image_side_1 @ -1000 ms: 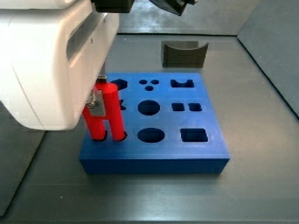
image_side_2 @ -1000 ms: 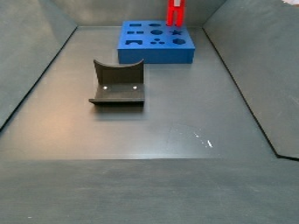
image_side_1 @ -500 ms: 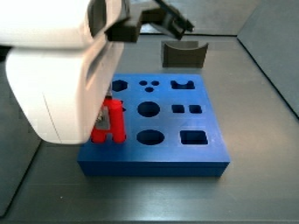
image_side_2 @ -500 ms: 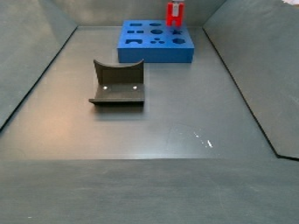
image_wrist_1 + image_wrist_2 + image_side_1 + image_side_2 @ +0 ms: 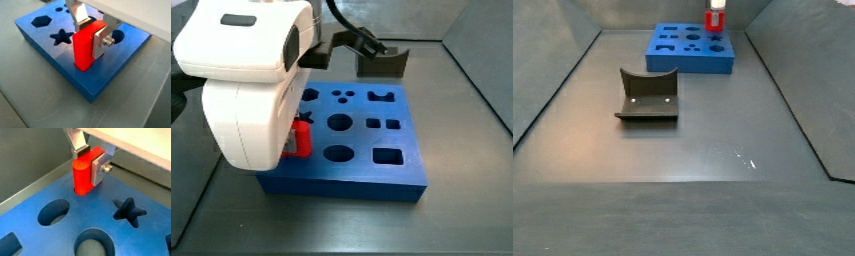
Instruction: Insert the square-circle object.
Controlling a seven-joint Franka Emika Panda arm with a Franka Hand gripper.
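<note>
The square-circle object [image 5: 84, 50] is a bright red piece that stands upright, with its lower end in a hole at the edge of the blue block [image 5: 47, 47]. It shows in both wrist views [image 5: 81, 178] and in both side views [image 5: 301, 138] [image 5: 715, 20]. My gripper [image 5: 91, 36] is shut on the piece's upper part, with one silver finger on each flat side, as also seen in a wrist view [image 5: 89, 163]. In a side view the white arm body [image 5: 251, 90] hides the fingers.
The blue block [image 5: 358, 180] [image 5: 684, 62] has several other shaped holes: round, star, square and hexagon. The dark fixture with a curved notch stands on the grey floor away from the block [image 5: 381, 62] [image 5: 647, 95]. Grey walls ring the floor.
The arm has come down over the blue block. The red piece has sunk lower into its hole and shows less height above the block than before.
</note>
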